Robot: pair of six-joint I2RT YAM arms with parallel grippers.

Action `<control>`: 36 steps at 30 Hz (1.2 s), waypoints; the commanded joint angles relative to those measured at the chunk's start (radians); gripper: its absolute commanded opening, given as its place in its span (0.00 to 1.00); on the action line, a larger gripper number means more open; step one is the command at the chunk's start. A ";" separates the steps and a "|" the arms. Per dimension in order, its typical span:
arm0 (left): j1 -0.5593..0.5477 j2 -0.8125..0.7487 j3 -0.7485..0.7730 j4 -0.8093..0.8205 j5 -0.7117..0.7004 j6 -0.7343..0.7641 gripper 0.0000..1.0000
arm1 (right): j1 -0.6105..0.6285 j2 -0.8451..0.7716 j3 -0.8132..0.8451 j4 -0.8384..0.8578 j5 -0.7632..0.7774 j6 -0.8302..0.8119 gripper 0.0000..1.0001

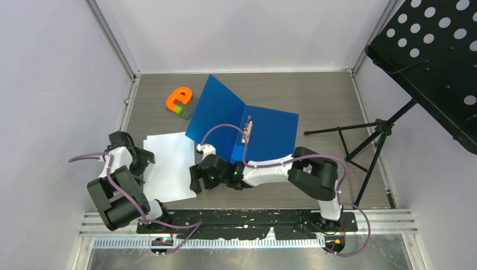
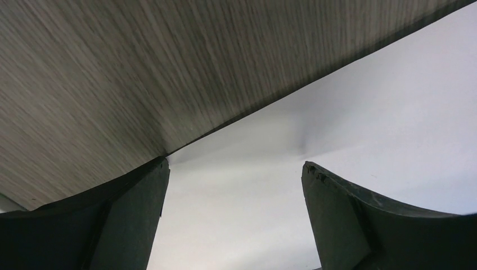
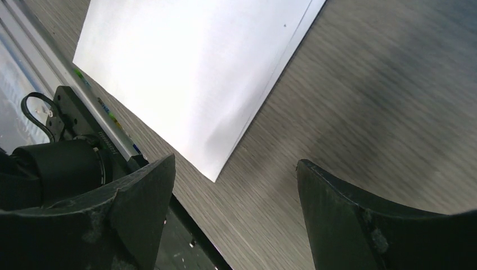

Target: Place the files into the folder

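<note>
Seen from above, white paper sheets are lying flat on a wood-grain table. They are just in front and to the left of a blue folder. The folder is sitting open, with its left cover tilting upward and a metal clip showing along the spine. The sheets are not yet inside it.

The left gripper is hovering low at the paper's left edge, its jaws parted and holding nothing. Its wrist camera is showing that edge running just beyond the two fingers. The right gripper is hanging by the paper's near right corner, jaws likewise apart and empty.

An orange letter toy is sitting to the left of the folder, and a black stand is standing off to the right.

The sheets are lying flush on the table, so the pick probably needs one edge coaxed up before pinching. It would help to catch all the sheets together and carry them low, so they are not fanning out, toward the folder's open side.
</note>
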 commanded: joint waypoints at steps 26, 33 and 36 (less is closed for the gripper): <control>0.009 -0.115 -0.128 0.178 0.021 0.019 1.00 | 0.026 0.136 0.176 -0.038 0.020 -0.005 0.90; 0.008 -0.087 -0.142 0.208 0.088 -0.017 1.00 | 0.021 0.146 0.169 -0.004 0.008 0.000 0.92; 0.009 -0.082 -0.143 0.188 0.105 -0.035 1.00 | 0.009 0.157 0.170 0.003 0.003 0.013 0.93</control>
